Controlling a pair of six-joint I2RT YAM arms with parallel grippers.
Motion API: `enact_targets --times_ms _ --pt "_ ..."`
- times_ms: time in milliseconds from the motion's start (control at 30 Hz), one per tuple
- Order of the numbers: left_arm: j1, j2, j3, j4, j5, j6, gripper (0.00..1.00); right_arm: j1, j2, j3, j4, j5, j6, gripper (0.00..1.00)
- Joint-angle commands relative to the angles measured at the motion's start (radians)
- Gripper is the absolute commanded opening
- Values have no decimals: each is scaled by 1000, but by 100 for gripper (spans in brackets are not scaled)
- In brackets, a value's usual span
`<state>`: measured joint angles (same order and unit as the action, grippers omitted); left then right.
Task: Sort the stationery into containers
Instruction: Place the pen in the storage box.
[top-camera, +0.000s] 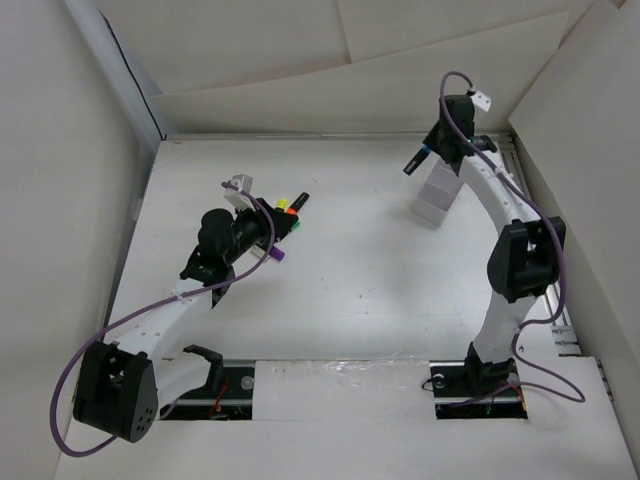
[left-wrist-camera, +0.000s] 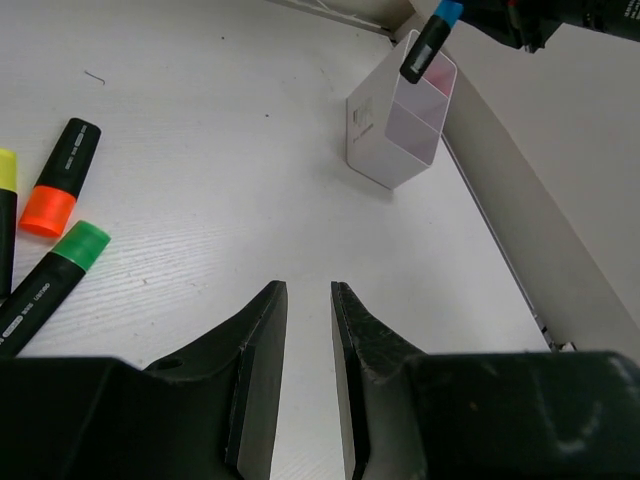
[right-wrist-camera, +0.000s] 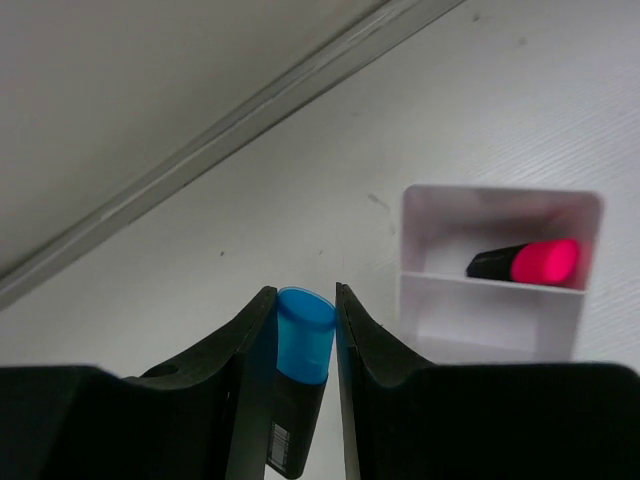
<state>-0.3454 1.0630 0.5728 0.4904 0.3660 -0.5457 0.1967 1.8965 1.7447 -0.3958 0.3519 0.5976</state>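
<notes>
One pink marker (right-wrist-camera: 525, 263), right-wrist only; right pincer (right-wrist-camera: 303, 293) grips blue marker (right-wrist-camera: 300, 375); left pincer (left-wrist-camera: 306, 288) ajar.

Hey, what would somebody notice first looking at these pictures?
A blue-capped marker is pinched in the right arm's fingers, near the white container at the far right of the table. A pink-capped marker lies in one compartment. The left arm's fingers stand open near an orange-capped marker and a green-capped marker.

The divided tray (top-camera: 436, 203) stands toward the desk's far right corner, with one highlighter (right-wrist-camera: 525, 262) lying inside a compartment. Another highlighter (top-camera: 417, 160) hangs just above it, clamped in the right gripper (right-wrist-camera: 303, 295). Loose highlighters (top-camera: 288, 207) lie left of centre, beside the left gripper (left-wrist-camera: 308, 290).
</notes>
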Motion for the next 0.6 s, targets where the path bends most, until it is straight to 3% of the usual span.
enact_targets --times_ms 0,267,567 --pt "-3 -9 2 68 27 -7 21 -65 -43 74 -17 59 -19 4" --pt "-3 -9 2 68 28 -7 21 -135 1 165 -29 324 -84 4" --pt "-3 9 2 77 33 -16 21 -108 25 70 136 516 -212 3"
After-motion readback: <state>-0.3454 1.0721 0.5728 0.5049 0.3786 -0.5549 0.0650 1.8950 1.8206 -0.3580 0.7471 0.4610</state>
